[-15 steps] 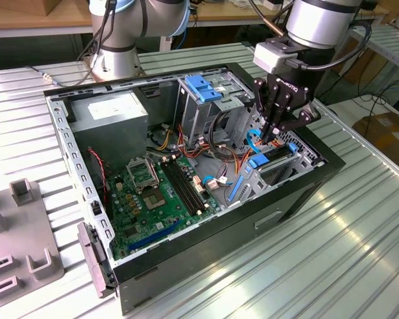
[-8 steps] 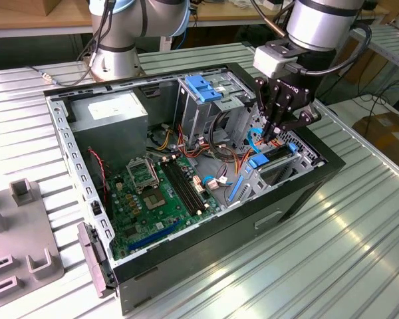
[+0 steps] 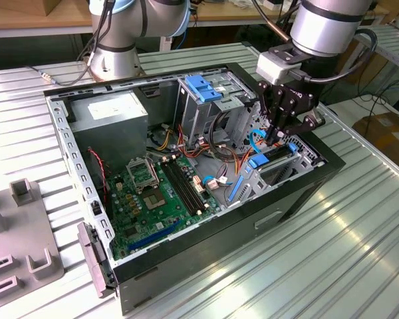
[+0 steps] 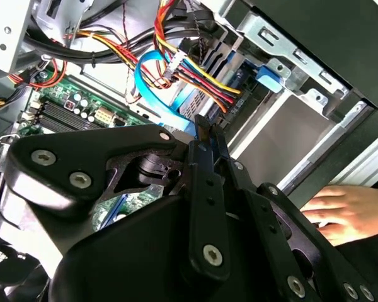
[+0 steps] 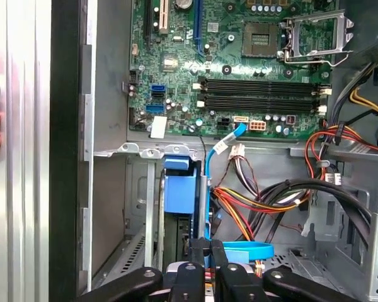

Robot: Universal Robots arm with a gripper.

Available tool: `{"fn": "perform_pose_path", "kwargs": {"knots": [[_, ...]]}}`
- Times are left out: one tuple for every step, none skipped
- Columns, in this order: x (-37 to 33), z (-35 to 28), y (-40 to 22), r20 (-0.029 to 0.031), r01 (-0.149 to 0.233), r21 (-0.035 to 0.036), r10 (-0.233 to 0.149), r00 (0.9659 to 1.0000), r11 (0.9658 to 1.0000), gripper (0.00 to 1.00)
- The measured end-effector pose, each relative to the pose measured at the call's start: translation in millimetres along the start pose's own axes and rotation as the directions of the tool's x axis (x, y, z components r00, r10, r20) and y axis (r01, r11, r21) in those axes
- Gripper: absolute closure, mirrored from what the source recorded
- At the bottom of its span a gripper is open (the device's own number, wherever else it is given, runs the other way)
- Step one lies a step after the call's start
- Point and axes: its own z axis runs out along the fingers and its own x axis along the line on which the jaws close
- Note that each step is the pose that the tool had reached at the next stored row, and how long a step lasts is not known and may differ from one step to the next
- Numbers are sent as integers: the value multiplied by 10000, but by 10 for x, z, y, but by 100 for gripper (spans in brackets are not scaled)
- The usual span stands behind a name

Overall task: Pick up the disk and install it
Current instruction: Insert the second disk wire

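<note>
The disk (image 3: 277, 155) stands on edge in the drive bay at the exterior view's right end of the open computer case (image 3: 299, 193). Its blue carrier (image 5: 179, 192) and dark edge face the first wrist view. My gripper (image 3: 272, 139) hangs down into the case right above the disk's inner end. Its two black fingers (image 5: 197, 251) are drawn together, with only a thin slit between them. A light blue cable (image 5: 208, 189) runs down just beyond the fingertips. In the second wrist view the gripper (image 4: 205, 129) points its closed tips at the bay. Something thin seems to be clamped between the tips.
The motherboard (image 3: 156, 193) lies on the case floor, bundles of coloured wires (image 5: 252, 195) beside the bay. A blue ridged handle (image 3: 203, 88) tops the upper drive cage, a grey power supply box (image 3: 110, 116) behind. A person's hand (image 4: 340, 211) rests on the table outside the case.
</note>
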Motion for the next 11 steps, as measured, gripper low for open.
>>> {"fn": "perform_pose_path", "kwargs": {"knots": [[6, 2, 2, 10, -1, 31, 1, 10000, 10000, 84], [16, 4, 4, 35, -6, 68, 6, 10000, 10000, 84], [31, 8, 5, 70, -10, 106, 9, 10000, 9999, 84], [45, 10, 7, 95, -14, 137, 12, 10000, 9999, 84], [64, 13, 10, 123, -18, 170, 16, 9999, 9999, 84], [71, 16, 11, 129, -19, 175, 17, 9999, 9998, 84], [78, 18, 12, 130, -19, 182, 17, 9999, 9998, 84], [87, 20, 13, 130, -20, 192, 17, 9999, 9998, 84], [95, 21, 13, 133, -21, 209, 19, 9999, 9998, 84], [105, 23, 14, 152, -24, 228, 21, 9999, 9997, 84], [115, 25, 15, 176, -27, 235, 23, 9998, 9997, 84]]}}
